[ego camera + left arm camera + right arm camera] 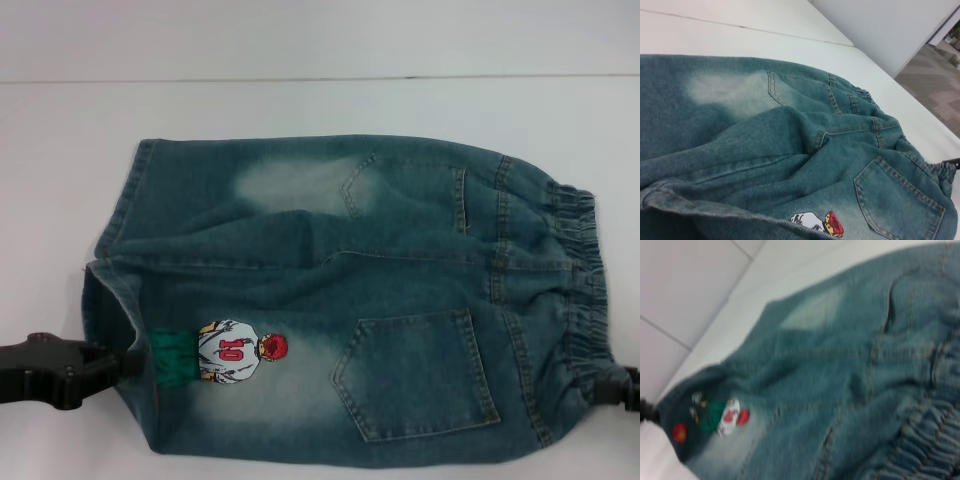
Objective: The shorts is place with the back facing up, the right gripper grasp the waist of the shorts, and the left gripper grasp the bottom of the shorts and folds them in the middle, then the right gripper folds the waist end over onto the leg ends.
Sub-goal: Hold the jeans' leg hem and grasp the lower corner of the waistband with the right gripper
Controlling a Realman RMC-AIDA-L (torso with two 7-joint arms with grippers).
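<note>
I am lying the shorts back side up across the middle of the white counter, the waist of the shorts toward the counter's right edge and the leg ends toward its left edge. My left claw is closing on the near leg hem, which is standing bunched and lifted off the surface there. My right claw is sitting at the near end of the waistband; only a sliver of it is showing, so I cannot tell whether it is gripping.

I am judging that the first step, the fold along the middle, is just being taken up: the leg end is being held on the near side, and the far half is lying flat. The next move is calling for a sure hold at both ends, then for both claws to rise together and carry the near edge over onto the far edge, keeping level so the seam stays straight.

Bare counter is stretching beyond the far edge of the shorts up to a seam line, giving open room for the swing
</note>
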